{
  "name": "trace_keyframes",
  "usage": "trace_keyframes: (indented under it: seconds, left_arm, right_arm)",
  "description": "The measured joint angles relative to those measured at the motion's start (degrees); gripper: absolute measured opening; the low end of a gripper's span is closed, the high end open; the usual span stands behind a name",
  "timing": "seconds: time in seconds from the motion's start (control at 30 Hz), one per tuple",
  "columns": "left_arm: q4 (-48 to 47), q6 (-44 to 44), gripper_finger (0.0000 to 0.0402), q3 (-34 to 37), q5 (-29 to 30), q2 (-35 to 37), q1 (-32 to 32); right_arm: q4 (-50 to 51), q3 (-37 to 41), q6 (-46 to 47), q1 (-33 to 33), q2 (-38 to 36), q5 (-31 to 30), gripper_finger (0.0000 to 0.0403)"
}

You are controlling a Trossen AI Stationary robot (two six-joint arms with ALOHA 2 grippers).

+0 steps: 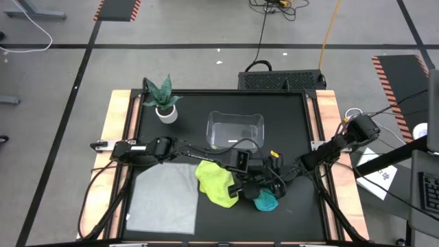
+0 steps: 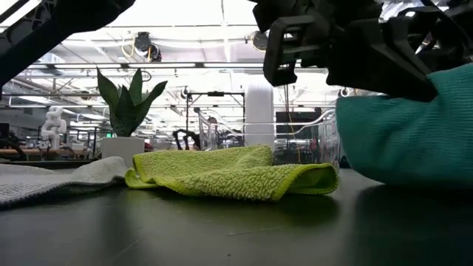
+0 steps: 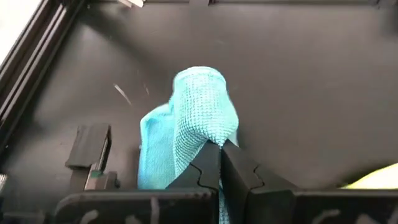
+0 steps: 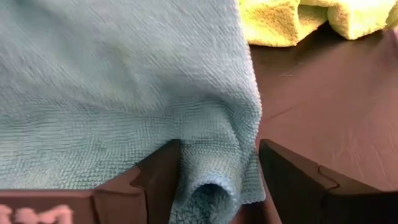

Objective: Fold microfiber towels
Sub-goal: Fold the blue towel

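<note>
Both arms meet mid-table over the teal towel [image 1: 266, 201], bunched just right of the yellow-green towel [image 1: 216, 182]. Left gripper [image 3: 221, 148] is clamped on a fold of teal; right gripper's [image 4: 217, 163] jaws stand apart w/ a teal fold between, not pinching. Grey towel [image 1: 164, 195] lies flat at front left. Nothing looks folded yet; all three appear left to do. Black mat [image 1: 302, 137] holds a clear bin [image 1: 236, 129] & potted plant [image 1: 163, 99]; workshop beyond.

The black table [image 1: 302, 144] carries a grey towel [image 1: 164, 195], yellow-green towel [image 1: 216, 180] and teal towel [image 1: 266, 201]. A clear bin [image 1: 235, 130] and potted plant [image 1: 163, 101] also stand on it.
</note>
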State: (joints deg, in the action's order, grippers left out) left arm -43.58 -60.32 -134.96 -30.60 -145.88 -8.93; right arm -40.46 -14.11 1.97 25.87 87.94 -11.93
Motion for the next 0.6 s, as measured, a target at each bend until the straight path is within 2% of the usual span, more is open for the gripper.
trace_keyframes:
  seconds: [0.17, 0.3, 0.4, 0.6]
  left_arm:
    - [-0.97, -0.03, 0.0008, -0.02, -0.69, 0.07, -0.02]
    - [-1.34, -0.03, 0.0004, -0.04, -0.46, 0.11, 0.09]
    - [-1.37, 0.12, 0.0008, -0.04, -0.42, 0.11, 0.09]
    - [-3.18, 3.56, 0.0004, -0.04, 0.05, 0.17, 0.17]
  right_arm:
    - [10.37, -2.35, 0.29, -0.52, -3.24, -0.06, 0.0208]
    - [13.28, -2.73, 1.08, -0.76, -4.57, 0.23, 0.0187]
    - [13.32, -2.73, 1.23, -0.76, -4.55, 0.53, 0.0141]
    - [13.90, -2.73, 2.31, -0.76, -4.55, 0.52, 0.0021]
